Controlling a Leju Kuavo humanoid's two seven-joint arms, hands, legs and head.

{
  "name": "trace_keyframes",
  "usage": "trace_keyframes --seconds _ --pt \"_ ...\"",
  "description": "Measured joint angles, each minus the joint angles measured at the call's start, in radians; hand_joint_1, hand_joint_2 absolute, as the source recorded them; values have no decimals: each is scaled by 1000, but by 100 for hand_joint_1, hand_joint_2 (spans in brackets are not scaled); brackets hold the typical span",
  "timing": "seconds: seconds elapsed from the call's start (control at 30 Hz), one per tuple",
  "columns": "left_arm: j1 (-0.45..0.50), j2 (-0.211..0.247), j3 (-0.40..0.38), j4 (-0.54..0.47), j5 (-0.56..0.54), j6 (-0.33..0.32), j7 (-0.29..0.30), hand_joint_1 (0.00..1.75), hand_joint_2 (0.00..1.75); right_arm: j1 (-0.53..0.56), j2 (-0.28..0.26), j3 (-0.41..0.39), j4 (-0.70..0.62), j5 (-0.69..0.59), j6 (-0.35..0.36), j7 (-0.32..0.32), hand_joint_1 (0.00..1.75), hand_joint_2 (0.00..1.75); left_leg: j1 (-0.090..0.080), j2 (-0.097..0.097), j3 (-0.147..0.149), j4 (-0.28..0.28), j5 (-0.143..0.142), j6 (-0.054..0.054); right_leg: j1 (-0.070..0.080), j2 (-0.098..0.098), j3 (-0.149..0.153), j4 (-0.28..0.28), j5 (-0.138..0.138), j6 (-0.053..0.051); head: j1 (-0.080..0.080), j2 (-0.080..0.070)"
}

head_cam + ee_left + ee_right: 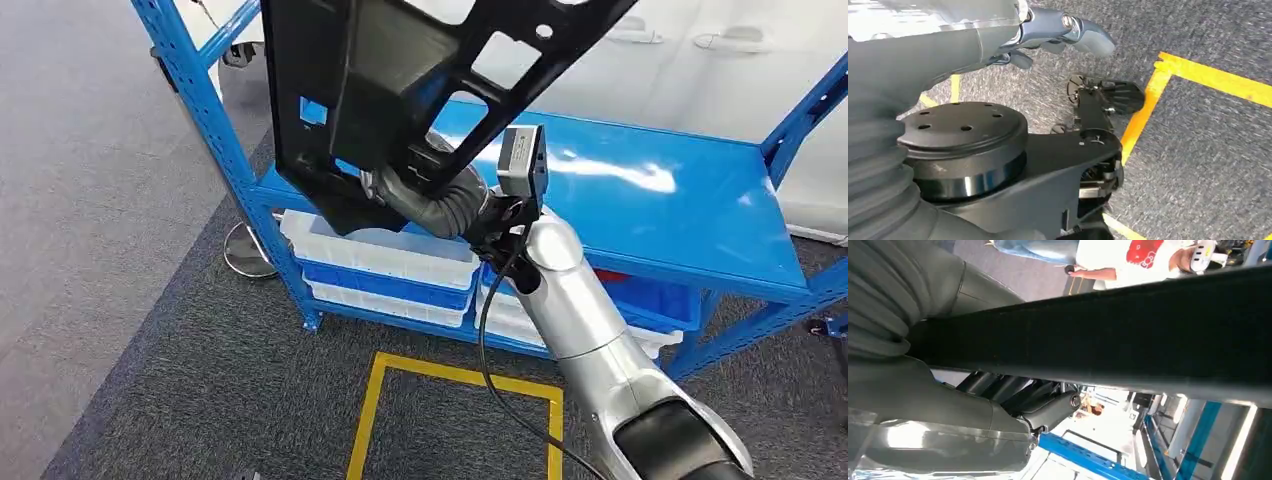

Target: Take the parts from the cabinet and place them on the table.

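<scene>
A large black plastic panel [400, 70] with cut-out holes hangs tilted in the air above the blue cabinet shelf [650, 200]. My right hand [388, 186] grips its lower edge from behind, and the panel hides most of the fingers. In the right wrist view the panel's edge [1123, 335] runs as a dark band across the picture, with my right hand's fingers [1043, 407] wrapped against it. My left hand [1048, 30] hangs over the carpet, its fingers loosely apart and holding nothing.
White and blue bins [380, 260] sit on the cabinet's lower shelf. A blue perforated upright [200, 100] stands at the cabinet's left corner. Yellow tape [460, 380] marks a square on the grey carpet. A person in a white shirt [1128, 255] stands beyond the panel.
</scene>
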Motion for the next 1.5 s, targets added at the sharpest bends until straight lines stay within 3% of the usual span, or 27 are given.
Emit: trace_keyframes --seconds 0.03,0.07,0.1,0.17,0.23,0.3,0.37,0.4,0.47,0.53,0.57,0.6,0.7,0.73,0.77,0.8,0.87,0.9,0.97,1.07,1.1,1.2,1.27,1.3,1.37,1.43,1.5 --pt "0 0 0 0 0 -1 0 0 175 -2 0 0 0 0 0 0 175 175 0 0 -7 8 1 -2 0 0 67 -100 23 -5 0 0" --pt "0 -1 0 0 0 -2 0 0 175 -4 0 0 0 2 0 0 175 175 -2 -1 -16 15 3 -5 4 0 100 -160 0 -12 0 0" --pt "-1 -2 0 0 0 -2 0 0 175 -3 2 0 -2 3 0 1 175 175 -2 -1 -18 16 7 -12 11 1 89 -148 22 -18 -2 0" --pt "-1 -3 0 0 0 -3 0 0 175 -4 2 0 -3 6 -6 3 175 175 -1 -1 -21 15 18 -25 13 2 84 -154 23 -28 0 0" --pt "0 -3 0 0 0 -3 0 0 175 -3 2 0 -6 6 -8 7 175 175 -2 -2 -27 15 17 -36 1 -3 80 -168 42 -44 1 0" --pt "1 -3 0 0 -2 -3 0 0 175 -3 3 0 -8 6 -12 7 175 175 3 -3 -52 92 -68 -49 1 -4 67 -171 56 -55 -2 0" --pt "1 -3 0 0 -2 -3 1 0 175 0 3 0 -9 8 -13 8 175 175 10 -3 -104 253 -162 -61 2 -4 47 -170 71 -56 -2 0" --pt "1 -3 0 0 -3 -3 2 0 175 3 3 0 -8 9 -13 8 175 175 12 -3 -120 317 -182 -65 2 -4 36 -169 78 -55 -2 0" --pt "1 -3 0 0 -6 -3 3 0 175 8 3 0 -8 9 -13 9 175 175 15 -3 -78 288 -146 -67 1 -4 19 -166 90 -51 -2 0" --pt "0 -2 0 0 -8 -3 3 0 175 8 3 0 -10 9 -13 10 175 175 15 -3 42 109 -81 -62 0 -3 7 -162 99 -44 -2 0" --pt "-3 -2 0 0 -8 -3 4 0 175 8 3 0 -13 9 -13 10 175 175 15 -3 95 17 -88 -56 0 -3 4 -160 103 -40 -2 0" --pt "-5 -2 0 0 -9 -3 5 0 175 6 3 0 -16 9 -13 10 175 175 9 -5 111 -6 -96 -50 3 -3 0 -161 108 -32 0 0" --pt "-4 -2 0 0 -9 -3 6 0 175 4 3 0 -17 10 -13 10 175 175 1 -6 96 -4 -79 -34 -1 -4 -1 -171 129 -13 -5 0" --pt "-3 -3 0 0 -9 -3 7 0 175 5 3 0 -17 10 -13 11 175 175 8 -4 94 -17 -65 -24 3 -4 -5 -172 131 -5 -5 0" --pt "-4 -3 0 0 -9 -3 7 0 175 4 2 0 -17 11 -13 11 175 175 9 1 88 -22 -53 -17 -2 -2 -15 -157 105 -3 -5 0" --pt "-4 -3 0 0 -9 -3 8 0 175 3 2 -1 -17 11 -12 11 175 175 9 2 77 -22 -44 -7 -1 -2 -36 -106 51 -3 -4 0" --pt "-4 -3 0 0 -8 -3 8 0 175 5 1 -1 -16 11 -12 11 175 175 6 2 55 -20 -31 -2 -1 -1 -92 58 -47 1 -4 0" --pt "-4 -3 0 0 -8 -3 8 0 175 6 0 -1 -15 11 -12 11 175 175 4 2 43 -18 -24 -2 -1 -1 -113 130 -72 3 -4 0" --pt "-2 -3 0 0 -8 -4 8 0 175 9 0 -1 -14 12 -12 11 175 175 3 2 24 -11 -14 -4 -1 -2 -89 130 -46 3 -4 0" --pt "-2 -3 0 0 -7 -4 8 0 175 5 0 -1 -14 12 -12 11 175 175 3 1 2 7 -7 -10 -1 -2 77 -119 30 -7 -5 0" --pt "-3 -3 0 0 -7 -4 8 0 175 4 0 -1 -14 12 -12 11 175 175 -2 1 -9 13 -5 -16 5 -1 96 -158 10 -14 -6 0" --pt "-3 -3 0 0 -2 -6 7 0 175 5 1 -1 -14 13 -12 11 175 175 2 1 -13 10 11 -35 11 1 81 -156 26 -28 -7 0" --pt "-3 -2 0 0 -3 -8 -3 0 175 4 1 0 -14 19 -13 11 175 175 4 -1 -20 16 0 -46 1 -5 79 -171 42 -46 -5 0" --pt "-3 -3 0 0 -3 -8 -6 0 175 4 1 0 -14 22 -13 11 175 175 3 -1 -34 51 -37 -50 0 -4 75 -173 47 -54 -7 0" --pt "-3 -3 0 0 -3 -9 -11 0 175 4 3 0 -14 25 -14 11 175 175 9 -1 -90 207 -126 -61 1 -6 64 -173 56 -58 -7 0" --pt "-3 -3 0 0 -3 -9 -18 0 175 6 3 0 -14 27 -14 11 175 175 12 -1 -130 328 -166 -68 2 -6 54 -172 63 -57 -7 0" --pt "-3 -3 0 0 -3 -8 -22 0 175 7 3 0 -13 27 -15 12 175 175 13 -1 -77 255 -115 -67 2 -5 48 -171 68 -54 -7 0"
